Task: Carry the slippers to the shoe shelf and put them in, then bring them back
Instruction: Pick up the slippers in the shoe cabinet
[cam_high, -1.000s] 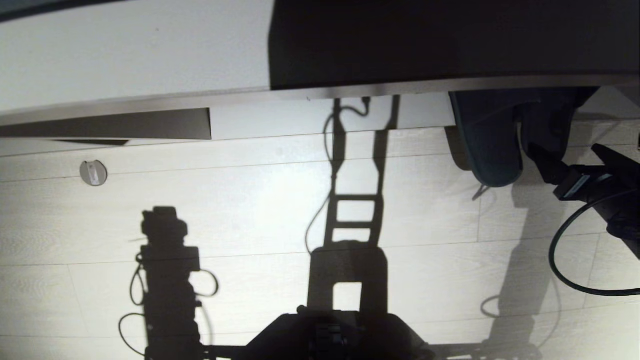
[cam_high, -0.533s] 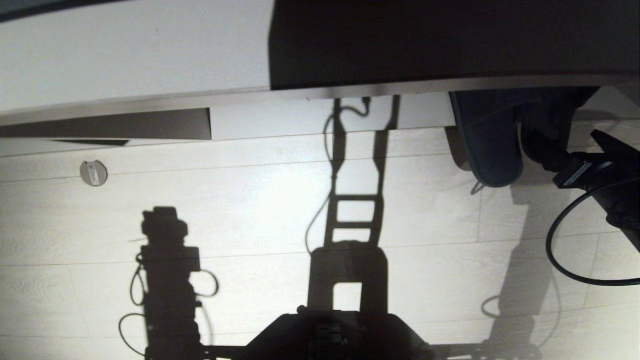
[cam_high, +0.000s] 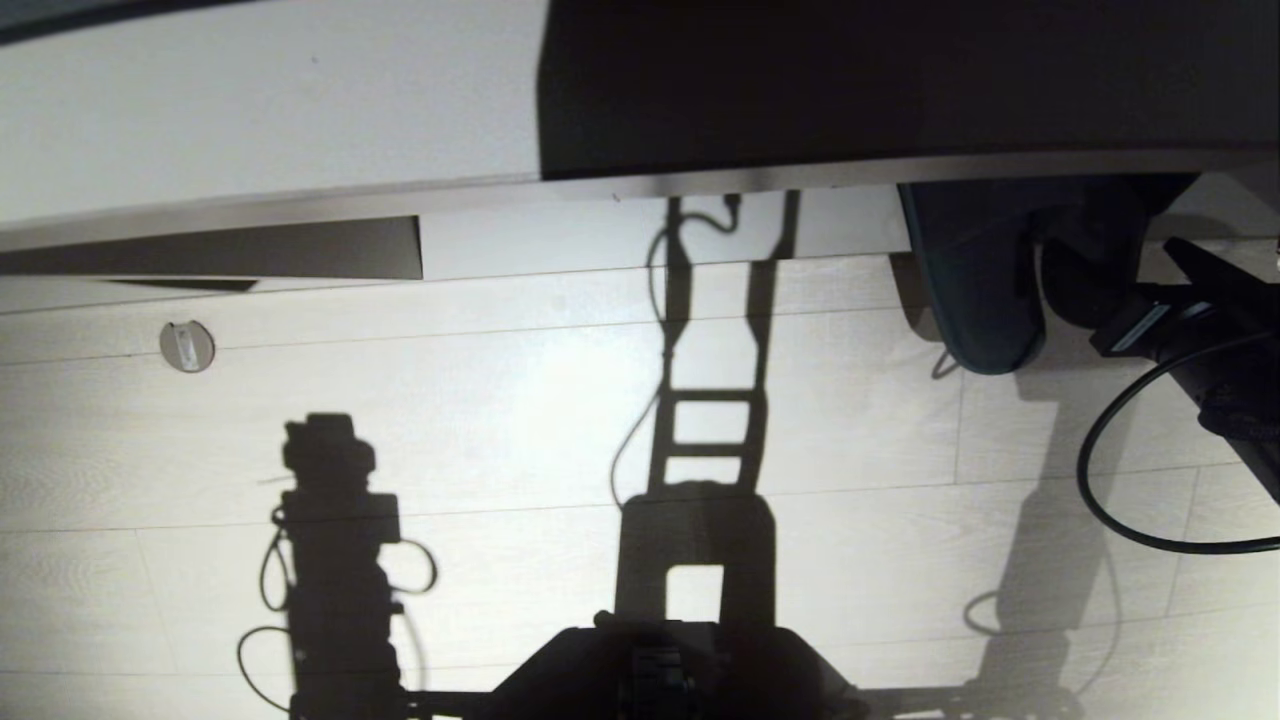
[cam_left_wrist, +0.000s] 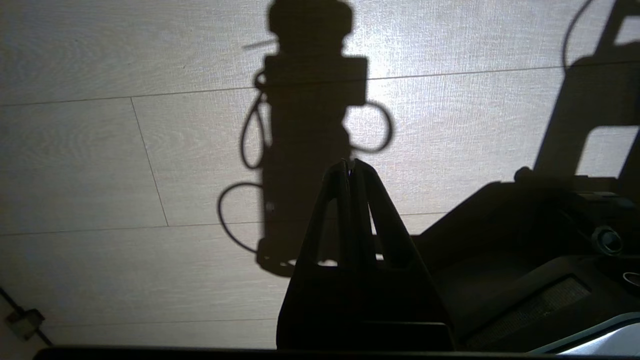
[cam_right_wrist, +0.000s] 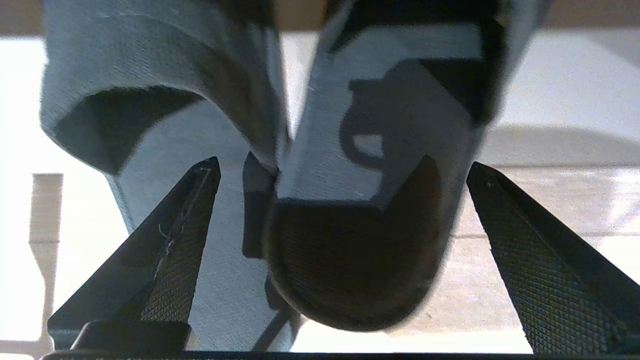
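Right gripper (cam_right_wrist: 340, 175) fully spread, empty — fingers straddle one heel of the slippers (cam_right_wrist: 360, 200), lined up to clamp it.

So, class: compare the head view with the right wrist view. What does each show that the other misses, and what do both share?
Head view only: the shoe shelf edge, a round floor disc, the robot's shadows and the right arm's cable.
Right wrist view only: the right pincer open, one finger on each side of a slipper heel.
Both: the slippers jutting out above the pale floor.
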